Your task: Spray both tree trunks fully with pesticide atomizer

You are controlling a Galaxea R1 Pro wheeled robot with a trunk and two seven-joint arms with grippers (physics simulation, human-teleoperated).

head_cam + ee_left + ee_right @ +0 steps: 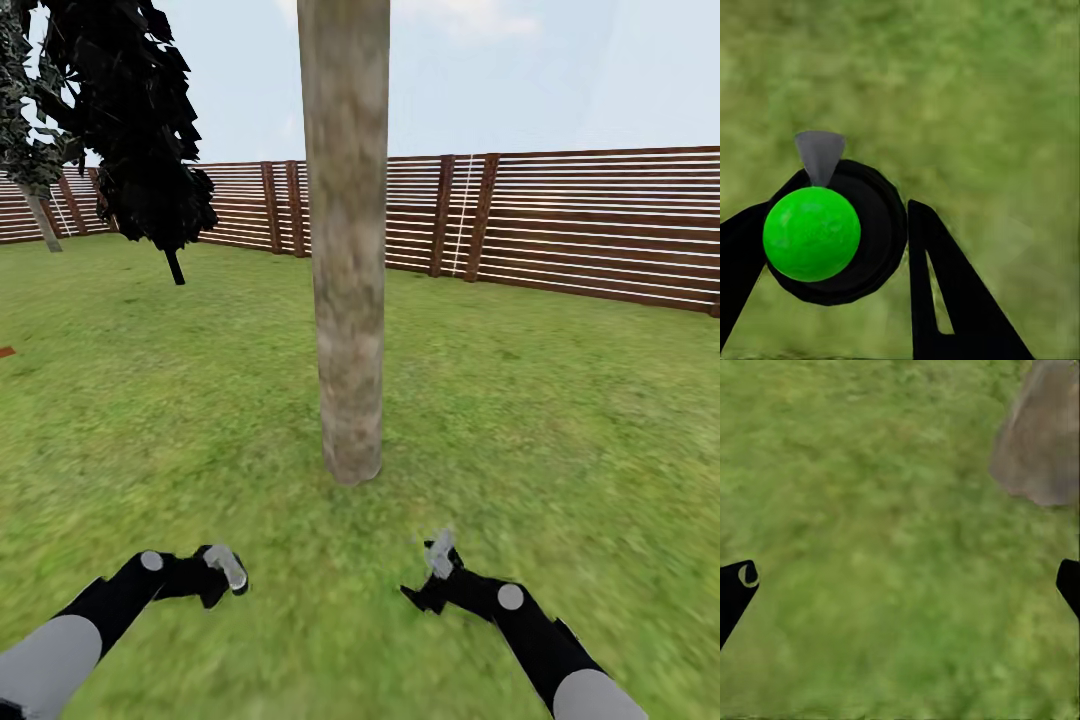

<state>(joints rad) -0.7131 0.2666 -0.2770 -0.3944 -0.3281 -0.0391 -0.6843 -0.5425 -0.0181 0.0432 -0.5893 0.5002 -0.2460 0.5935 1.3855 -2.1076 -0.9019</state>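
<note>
Here the left fingers (832,247) clamp the spray bottle (832,232), nozzle forward, ready for the trunk (347,250), while the right fingers (900,585) hang wide, empty.

A fenced garden under a pale blue sky: blurry bright green lawn (560,420) fills the lower frame, a thick, mottled beige-grey tree trunk (347,250) rises at centre, a red-brown horizontal-slat wooden fence (590,225) crosses behind, and a narrow black cypress-like tree (135,120) stands upper left.
</note>
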